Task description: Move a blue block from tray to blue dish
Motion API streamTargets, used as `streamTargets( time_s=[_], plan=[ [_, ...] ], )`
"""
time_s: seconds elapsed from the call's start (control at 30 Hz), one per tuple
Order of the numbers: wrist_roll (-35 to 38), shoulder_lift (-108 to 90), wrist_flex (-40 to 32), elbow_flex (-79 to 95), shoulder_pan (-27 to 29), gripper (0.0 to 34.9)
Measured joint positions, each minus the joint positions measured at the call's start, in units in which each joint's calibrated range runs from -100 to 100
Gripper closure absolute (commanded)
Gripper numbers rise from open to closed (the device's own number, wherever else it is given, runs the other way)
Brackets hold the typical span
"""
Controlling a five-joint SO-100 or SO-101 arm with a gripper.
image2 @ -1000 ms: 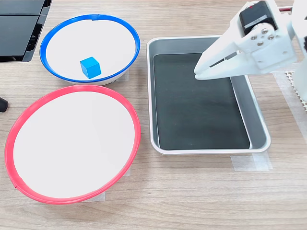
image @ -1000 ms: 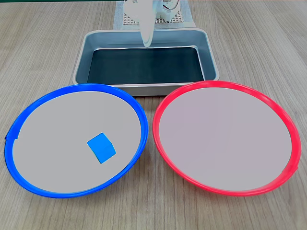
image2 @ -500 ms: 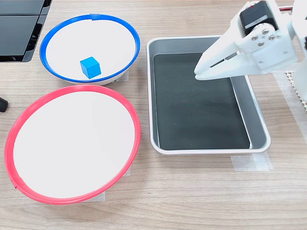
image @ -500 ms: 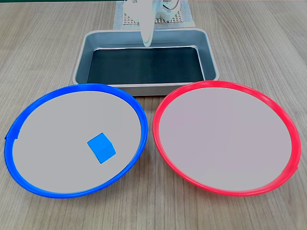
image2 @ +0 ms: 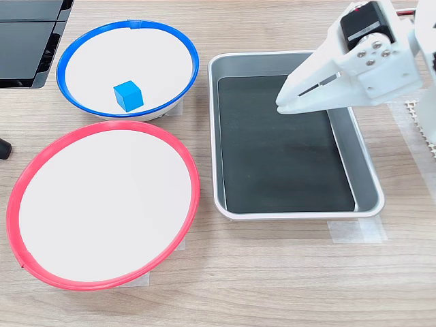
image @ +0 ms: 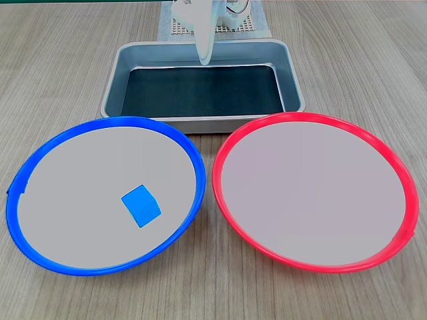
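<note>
Above the tray: the gripper point(image2: 283, 103) hangs over the dark bottom of the tray point(image2: 364, 167), jaws nearly pressed together with only a thin slit between them and nothing held; the first exterior view shows it only as a narrow white tip point(image: 205, 59), so a fully sealed gap cannot be confirmed there

Blue block: the blue block point(image2: 128, 95) is well away from the jaws, sitting on the pale centre of the blue dish point(image2: 187, 48), off the rim, seen again in the first exterior view point(image: 141, 205)

Tray: nothing lies under or beside the jaws on its black floor

Red-rimmed dish: the red-rimmed dish point(image2: 27, 184) is farther from the jaws than the blue one and holds nothing

Task state: by my reading the transfer is done, block delivered, arm parked over the tray

Doing this step well: keep the jaws clear of the tray walls, lift straight before any swing, and avoid sweeping low over the blue dish so the block is not nudged

Risk: small; a careless pass could knock the block toward the rim
</note>
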Motion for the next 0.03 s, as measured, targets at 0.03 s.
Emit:
streamTargets(
  time_s=[0.03],
  plan=[
    [0.0,0.0,0.0,0.0,0.0,34.6]
  ],
)
